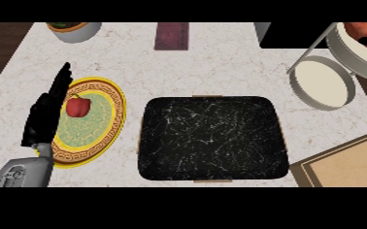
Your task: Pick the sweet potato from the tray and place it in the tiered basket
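Sweet potato (356,29), reddish-brown (mostly cropped)

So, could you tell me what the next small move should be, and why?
Probably just confirm the placement and stay clear: the black tray holds nothing, a reddish shape, perhaps the sweet potato, lies in the upper tier of the tiered basket, and only the left hand shows, open beside the plate.

Tray (215,140) looks like glossy black marble with white veins; worktop (229,73) pale speckled stone; board (337,167) wood
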`<state>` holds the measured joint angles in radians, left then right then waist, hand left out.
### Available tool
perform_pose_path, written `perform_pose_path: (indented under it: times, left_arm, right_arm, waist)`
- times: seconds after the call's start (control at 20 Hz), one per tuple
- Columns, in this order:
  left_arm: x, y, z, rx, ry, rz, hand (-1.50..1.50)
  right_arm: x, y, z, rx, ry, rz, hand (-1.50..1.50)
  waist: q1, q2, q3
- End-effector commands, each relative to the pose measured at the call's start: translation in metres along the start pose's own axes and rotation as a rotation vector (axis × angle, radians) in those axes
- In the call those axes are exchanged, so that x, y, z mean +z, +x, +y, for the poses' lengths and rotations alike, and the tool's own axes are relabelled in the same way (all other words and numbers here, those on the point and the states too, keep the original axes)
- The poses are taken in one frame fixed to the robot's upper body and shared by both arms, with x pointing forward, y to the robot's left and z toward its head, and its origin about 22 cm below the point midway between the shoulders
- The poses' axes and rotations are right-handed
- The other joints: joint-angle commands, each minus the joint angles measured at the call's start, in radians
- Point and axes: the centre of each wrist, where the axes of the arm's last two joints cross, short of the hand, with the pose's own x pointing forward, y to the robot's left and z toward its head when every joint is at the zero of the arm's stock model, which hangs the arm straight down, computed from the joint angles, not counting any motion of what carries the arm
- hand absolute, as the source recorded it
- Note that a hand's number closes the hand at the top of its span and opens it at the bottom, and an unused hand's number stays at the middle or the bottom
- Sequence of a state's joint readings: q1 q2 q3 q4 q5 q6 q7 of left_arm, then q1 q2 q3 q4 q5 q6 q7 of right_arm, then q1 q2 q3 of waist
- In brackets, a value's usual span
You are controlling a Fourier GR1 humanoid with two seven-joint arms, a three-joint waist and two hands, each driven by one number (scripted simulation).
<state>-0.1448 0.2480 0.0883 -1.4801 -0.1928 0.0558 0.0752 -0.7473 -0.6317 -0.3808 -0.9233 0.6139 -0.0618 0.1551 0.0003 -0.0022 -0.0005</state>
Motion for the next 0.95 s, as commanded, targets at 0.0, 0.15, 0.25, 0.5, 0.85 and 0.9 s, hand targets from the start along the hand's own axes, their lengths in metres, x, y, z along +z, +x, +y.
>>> perform_pose_path:
  times: [0.0, 0.15, 0.25, 0.5, 0.85, 0.9]
  left_arm:
    - [0.005, -0.002, 0.013, 0.001, 0.0, 0.005, 0.0]
    - [-0.008, 0.002, -0.001, -0.002, 0.018, 0.003, 0.0]
    - [-0.007, -0.001, 0.013, -0.005, 0.007, 0.018, 0.0]
    - [0.022, -0.016, 0.001, -0.012, 0.015, 0.026, 0.0]
    - [0.001, 0.0, -0.001, 0.004, 0.019, 0.016, 0.0]
    - [0.006, -0.009, 0.015, -0.016, 0.021, 0.005, 0.0]
  right_arm:
    - [-0.002, -0.009, -0.037, -0.042, -0.11, 0.004, -1.5]
    - [0.002, 0.006, -0.073, -0.081, -0.066, 0.092, -1.5]
    - [0.007, -0.021, -0.086, -0.097, -0.074, 0.167, -1.5]
    - [0.033, -0.065, -0.147, -0.145, -0.031, 0.213, -1.5]
    - [0.08, -0.143, -0.196, -0.254, -0.055, 0.166, -1.5]
    - [0.095, -0.166, -0.198, -0.278, -0.065, 0.165, -1.5]
  waist:
    - [0.001, 0.001, 0.001]
    - [-0.016, -0.002, 0.0]
    - [-0.015, -0.002, 0.0]
    - [-0.025, -0.007, 0.0]
    - [-0.021, -0.001, 0.001]
    - [-0.029, -0.002, 0.001]
